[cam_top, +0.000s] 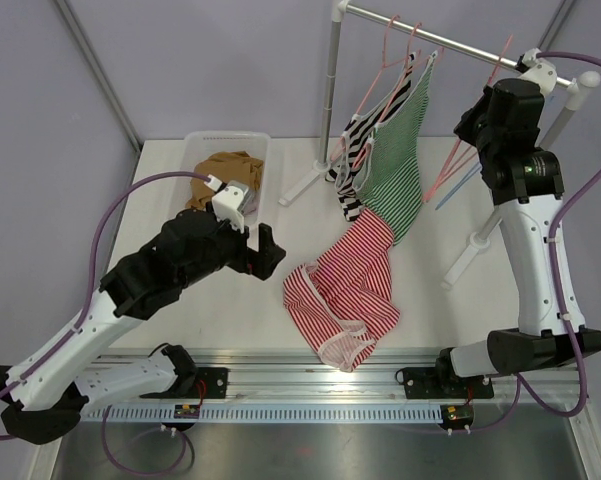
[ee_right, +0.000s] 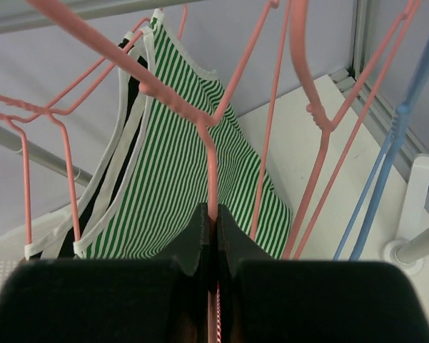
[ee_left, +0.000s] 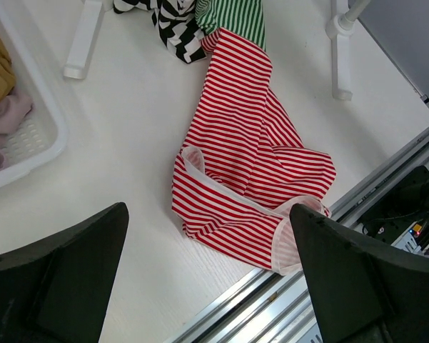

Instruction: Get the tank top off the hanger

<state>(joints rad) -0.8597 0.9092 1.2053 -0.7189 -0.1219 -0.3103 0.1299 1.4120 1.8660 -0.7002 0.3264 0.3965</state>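
Observation:
The red-and-white striped tank top (cam_top: 345, 285) lies crumpled on the table, its far end under the hem of the hanging green top; it also shows in the left wrist view (ee_left: 250, 164). My left gripper (cam_top: 263, 252) is open and empty, hovering left of the tank top. My right gripper (cam_top: 468, 125) is up at the rack, shut on the thin bar of a pink hanger (ee_right: 210, 171); the jaws (ee_right: 214, 214) pinch it. That hanger (cam_top: 450, 165) carries no garment that I can see.
A green-striped top (cam_top: 400, 150) and a black-and-white striped top (cam_top: 352, 150) hang on pink hangers from the rack rail (cam_top: 430, 35). A blue hanger (ee_right: 385, 179) hangs at the right. A white bin (cam_top: 260, 145) with brown cloth stands at the back left. Rack feet rest on the table.

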